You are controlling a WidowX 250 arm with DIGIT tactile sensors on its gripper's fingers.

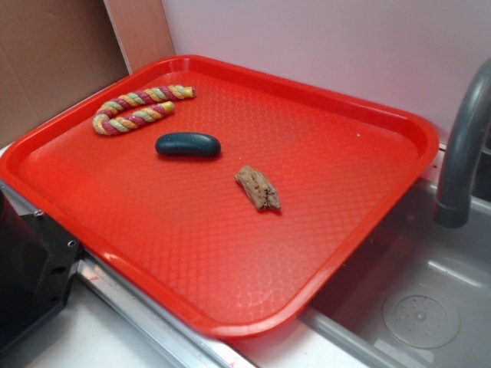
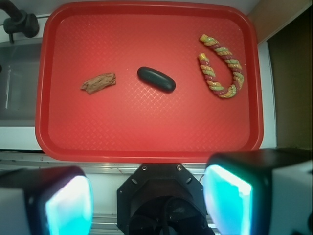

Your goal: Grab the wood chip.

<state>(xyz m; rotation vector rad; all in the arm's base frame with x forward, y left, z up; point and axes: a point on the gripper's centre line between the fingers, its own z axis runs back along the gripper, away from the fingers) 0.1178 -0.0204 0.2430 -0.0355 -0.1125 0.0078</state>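
The wood chip is a small rough light-brown piece lying near the middle of the red tray; in the wrist view it lies at the tray's left. My gripper hangs high above the tray's near edge, open and empty, with its two teal pads wide apart. The gripper's fingers do not show in the exterior view.
A dark teal oval lies left of the chip, but right of it in the wrist view. A multicoloured rope curls at the tray's back left. A grey faucet and sink basin sit right. The robot base is below.
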